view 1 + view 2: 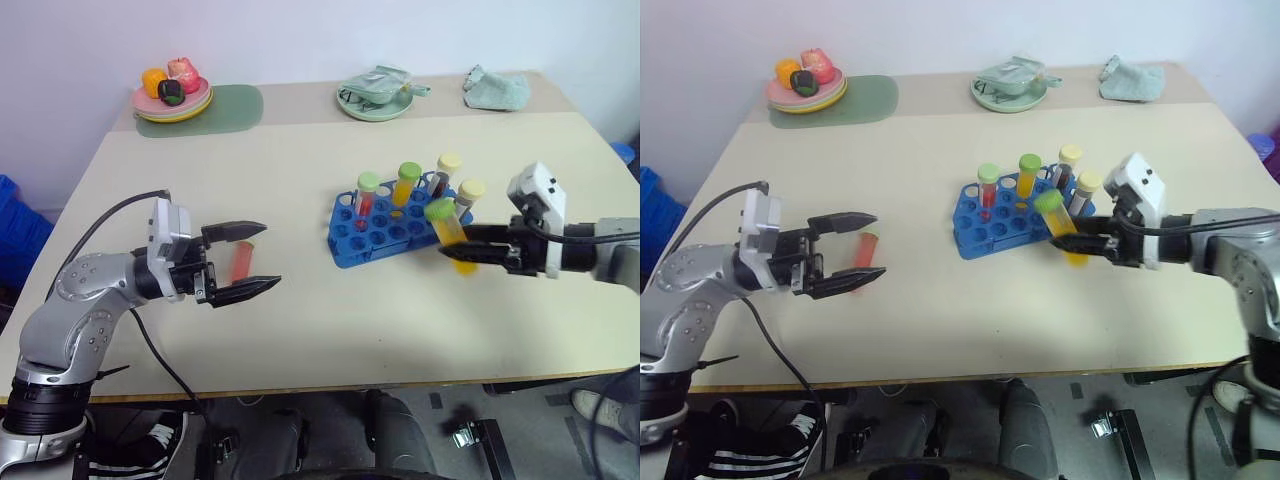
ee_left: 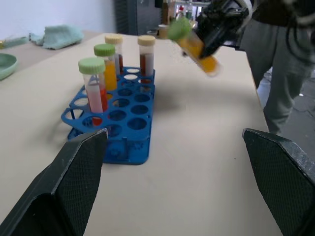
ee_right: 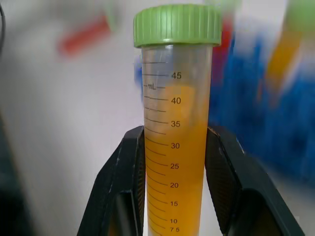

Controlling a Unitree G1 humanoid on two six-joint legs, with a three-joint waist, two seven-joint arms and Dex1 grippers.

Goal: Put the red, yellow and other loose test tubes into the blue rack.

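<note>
My right gripper is shut on a yellow test tube with a green cap, held tilted in the air just off the blue rack's near right corner. In the right wrist view both fingers press the yellow tube at its middle. In the rack stand a red tube, a yellow tube and two dark tubes with pale caps. A loose red tube lies on the table at the left. My left gripper hangs open over it, pointing toward the rack, gripping nothing.
Along the back edge sit a plate of toy food on a green mat, a green dish with a crumpled packet and a green cloth. Bare table stretches between the red tube and the rack.
</note>
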